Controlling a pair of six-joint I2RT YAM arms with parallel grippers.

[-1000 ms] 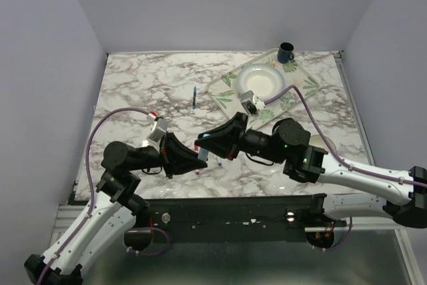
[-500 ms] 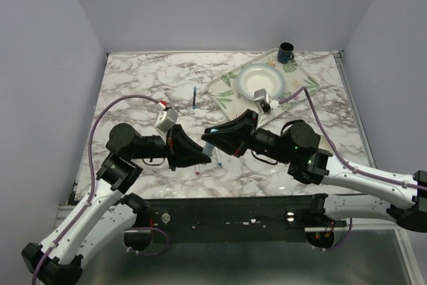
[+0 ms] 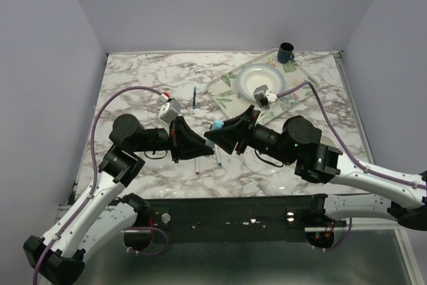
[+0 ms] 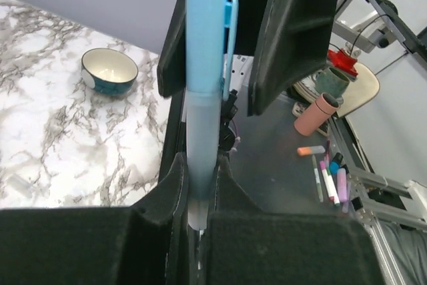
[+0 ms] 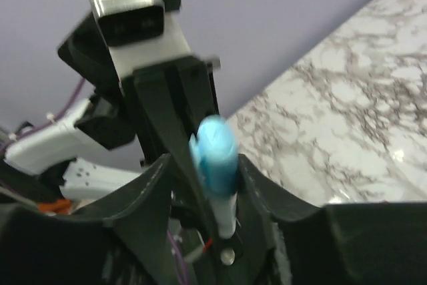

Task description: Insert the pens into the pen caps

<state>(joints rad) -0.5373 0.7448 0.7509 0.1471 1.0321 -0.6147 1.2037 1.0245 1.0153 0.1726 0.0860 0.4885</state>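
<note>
Near edge: two slim pens (image 3: pixel 198 165) lie loose on the table (image 3: pixel 133 85) just below my grippers, waiting their turn. They're too small for me to say whether they're capped.
Left gripper (image 4: pixel 200 170): clamped tight on the lower barrel of the light blue pen (image 4: pixel 201 131). It holds the pen off the table, which braces the barrel against a push.
Cap (image 4: pixel 204 31): light blue, sitting on the end of that pen. It looks fully seated to me.
Right gripper (image 5: pixel 205 161): jaws parted either side of the cap, with daylight on the clip side. I read it as gripping nothing, so this pen is done, I reckon.
Where it sits: mid-air over the middle of the table, the two grippers nose to nose.
Next: I'd back the right arm off straight along the pen so it can't drag the cap.
Further back: one dark pen (image 3: pixel 194 98) alone on the marble.
Far right: tray (image 3: pixel 223 95) with bowl (image 3: pixel 257 81), and a mug (image 3: pixel 285 51) at its far corner, out of my way.
</note>
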